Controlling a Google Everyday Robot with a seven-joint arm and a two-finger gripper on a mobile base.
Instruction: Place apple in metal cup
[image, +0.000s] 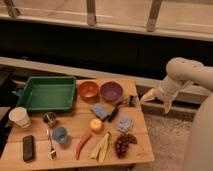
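Note:
The apple (95, 125), small, round and yellow-orange, sits on the wooden table (140, 150) near its middle. The metal cup (49, 119), short and silver-grey with a dark inside, stands to the left of the apple, below the green tray. My gripper (157, 102) hangs from the white arm off the table's right edge, level with the bowls and well to the right of the apple. Its beige fingers (147, 96) are spread apart and hold nothing.
A green tray (47, 93), an orange bowl (88, 90) and a purple bowl (111, 91) line the back. A white paper cup (19, 117), a blue cup (60, 134), a fork (51, 145), a pepper (82, 145), a banana (101, 147), grapes (125, 142) and blue sponges (100, 111) lie around.

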